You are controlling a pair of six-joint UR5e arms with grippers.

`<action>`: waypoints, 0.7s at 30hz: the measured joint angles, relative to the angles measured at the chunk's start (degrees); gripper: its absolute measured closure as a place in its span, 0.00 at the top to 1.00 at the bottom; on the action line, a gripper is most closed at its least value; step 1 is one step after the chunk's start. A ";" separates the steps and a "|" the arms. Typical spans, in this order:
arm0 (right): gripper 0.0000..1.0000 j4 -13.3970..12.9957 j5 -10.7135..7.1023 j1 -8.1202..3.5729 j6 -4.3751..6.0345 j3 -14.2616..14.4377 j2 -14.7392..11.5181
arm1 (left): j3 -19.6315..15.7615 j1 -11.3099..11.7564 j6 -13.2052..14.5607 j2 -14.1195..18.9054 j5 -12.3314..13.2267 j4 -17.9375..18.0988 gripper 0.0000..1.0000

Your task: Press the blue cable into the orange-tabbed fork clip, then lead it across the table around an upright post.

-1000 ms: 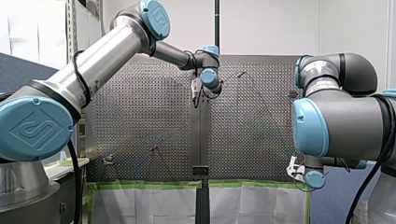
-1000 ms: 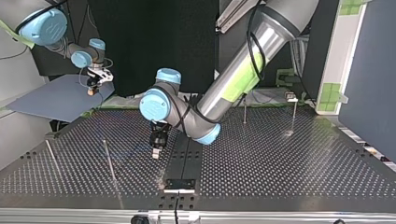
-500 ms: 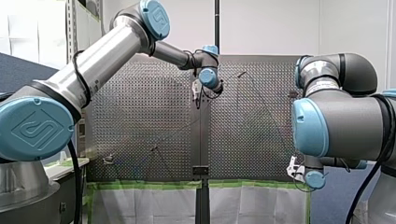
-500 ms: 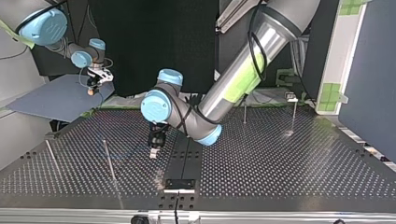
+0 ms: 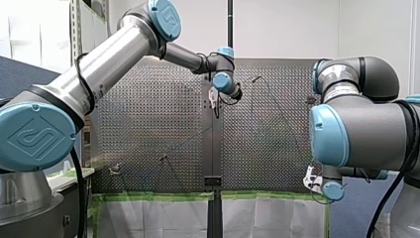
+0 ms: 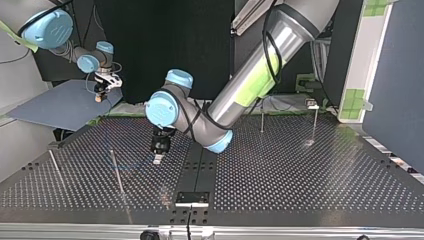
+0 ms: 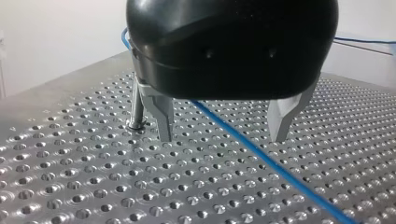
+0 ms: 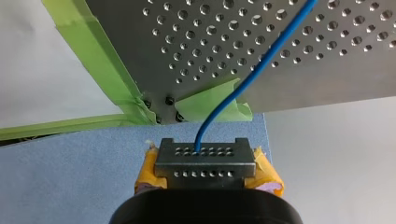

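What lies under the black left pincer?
Under my left pincer, a thin blue cable runs over the perforated metal table between the open fingers. An upright metal post stands beside one finger; the pincer's body covers its top.

You'll find the cable (image 7: 252,151) strung above the table (image 7: 70,186), passing between my left gripper's (image 7: 222,137) fingers (image 7: 164,116), with a post (image 7: 136,105) just beside one. My right gripper (image 8: 205,161) sits off the table's corner, the cable's end in it.
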 joint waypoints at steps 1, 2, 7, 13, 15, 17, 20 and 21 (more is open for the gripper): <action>0.00 0.04 0.00 -0.07 -0.24 0.00 -0.01 | -0.25 -0.06 -0.40 0.00 -0.32 0.18 1.00; 0.00 0.09 0.01 -0.13 -0.46 0.00 -0.02 | -0.54 -0.10 -0.80 -0.01 -0.66 0.40 1.00; 0.00 0.85 0.15 -0.34 -1.65 -0.22 -0.04 | -1.71 0.07 -2.99 -0.05 -2.75 2.04 1.00; 0.00 1.64 0.25 -0.06 -2.31 -0.46 -0.06 | -1.79 0.34 -5.46 -0.03 -5.23 2.82 1.00; 0.00 1.74 0.21 0.02 -2.48 -0.54 -0.07 | -1.77 0.34 -6.45 -0.02 -6.22 3.34 1.00; 0.00 1.90 0.19 0.07 -2.83 -0.60 -0.07 | -1.76 0.31 -7.34 -0.01 -7.12 3.88 1.00; 0.00 2.06 0.18 0.09 -3.17 -0.62 -0.07 | -1.75 0.11 -8.84 0.00 -8.61 4.51 1.00; 0.00 2.08 0.18 0.09 -3.21 -0.63 -0.07 | -1.76 0.01 -9.38 0.00 -9.16 4.60 1.00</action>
